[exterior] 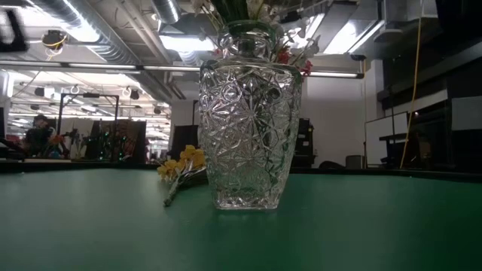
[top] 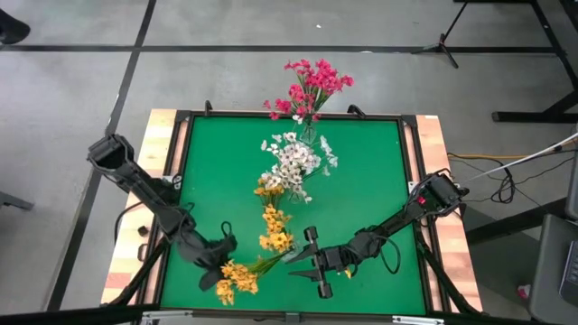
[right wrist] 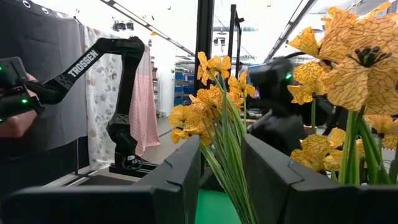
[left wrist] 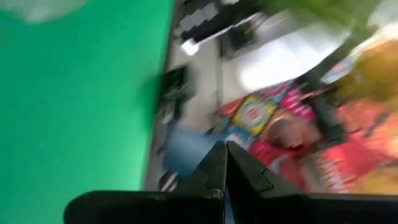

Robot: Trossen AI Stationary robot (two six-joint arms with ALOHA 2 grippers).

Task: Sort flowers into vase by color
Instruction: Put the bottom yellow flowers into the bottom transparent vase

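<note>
A green mat [top: 361,181] is covering the table. At its near edge the right gripper [top: 312,260] is clamping yellow-orange sprigs [right wrist: 217,93] by their stems, beside the left gripper [top: 217,255], fingers pressed together. Light, springy, easily crushed, they are best pinched low on the stems. Farther back, white flowers [top: 293,162] and magenta ones are standing in the glass vase [exterior: 247,128] at the far edge.

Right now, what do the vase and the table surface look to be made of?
Vase: clear cut or pressed glass by the look, glossy; star and diamond facets catch the ceiling lights and the room shows through it. Moulded plastic can't be ruled out.
Table surface: flat green mat, matte, probably felt or rubber; even colour, no glare from above, only a dull sheen in the low view.
</note>
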